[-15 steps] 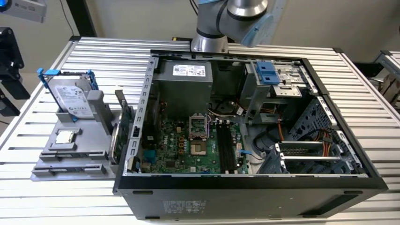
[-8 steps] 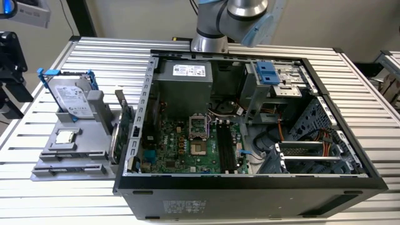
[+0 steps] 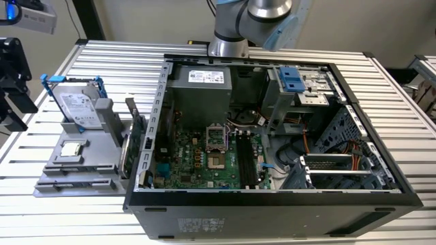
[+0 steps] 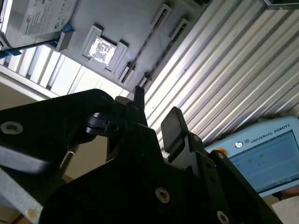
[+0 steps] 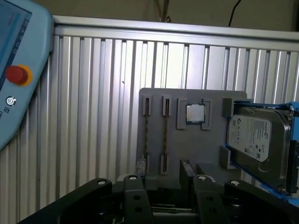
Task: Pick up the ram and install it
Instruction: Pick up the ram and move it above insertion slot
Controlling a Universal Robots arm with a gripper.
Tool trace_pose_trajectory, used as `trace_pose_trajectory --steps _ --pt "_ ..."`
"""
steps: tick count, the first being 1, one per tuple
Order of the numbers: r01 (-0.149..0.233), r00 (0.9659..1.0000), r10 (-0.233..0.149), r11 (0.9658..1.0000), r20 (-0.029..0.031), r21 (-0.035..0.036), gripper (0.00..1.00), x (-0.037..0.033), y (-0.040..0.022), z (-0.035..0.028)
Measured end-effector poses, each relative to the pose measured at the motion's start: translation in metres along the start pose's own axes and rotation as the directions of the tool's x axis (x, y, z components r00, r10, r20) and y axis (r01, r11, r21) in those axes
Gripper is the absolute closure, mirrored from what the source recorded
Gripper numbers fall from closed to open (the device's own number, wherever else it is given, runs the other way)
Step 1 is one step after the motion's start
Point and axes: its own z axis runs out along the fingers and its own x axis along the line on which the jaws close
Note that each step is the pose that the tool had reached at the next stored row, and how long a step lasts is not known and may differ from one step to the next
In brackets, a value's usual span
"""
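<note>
The gripper (image 4: 156, 108) is held open, with nothing grasped. The ram (image 5: 166, 135) is seen ahead of it, edge-on, its long axis laid crosswise to the closing line.

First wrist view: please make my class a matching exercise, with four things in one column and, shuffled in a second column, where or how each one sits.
Things
1. silver hard drive with blue rails
2. small square metal-topped processor chip
3. slim green ram stick
4. round red button

Places
A. on the light blue pendant
B. on edge in a narrow slot of the grey holder
C. flat in a square recess of the holder
D. upright at one end of the holder

Pairs: 1-D, 2-C, 3-B, 4-A
</note>
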Motion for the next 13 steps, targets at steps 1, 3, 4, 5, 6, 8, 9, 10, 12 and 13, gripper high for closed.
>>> trace_pose_trajectory --steps 1,3,4,5,6,8,9,10,12,13 --pt "0.000 1.0000 0.000 1.0000 0.0002 0.0003 0.00 0.0000 0.0000 0.0002" --pt "0.000 1.0000 0.000 1.0000 0.0002 0.0003 0.00 0.0000 0.0000 0.0002" --pt "0.000 1.0000 0.000 1.0000 0.0002 0.0003 0.00 0.0000 0.0000 0.0005" --pt "0.000 1.0000 0.000 1.0000 0.0004 0.0006 0.00 0.0000 -0.0001 0.0012" --pt "0.000 1.0000 0.000 1.0000 0.0003 0.0005 0.00 0.0000 0.0000 0.0018" --pt "0.000 1.0000 0.000 1.0000 0.0000 0.0003 0.00 0.0000 -0.0001 0.0032" --pt "0.000 1.0000 0.000 1.0000 -0.0001 0.0002 0.00 0.0000 -0.0001 0.0040" --pt "0.000 1.0000 0.000 1.0000 -0.0002 0.0003 0.00 0.0000 -0.0001 0.0048" --pt "0.000 1.0000 0.000 1.0000 -0.0006 0.0002 0.00 0.0001 -0.0001 0.0065" --pt "0.000 1.0000 0.000 1.0000 -0.0006 0.0003 0.00 0.0001 -0.0002 0.0074"
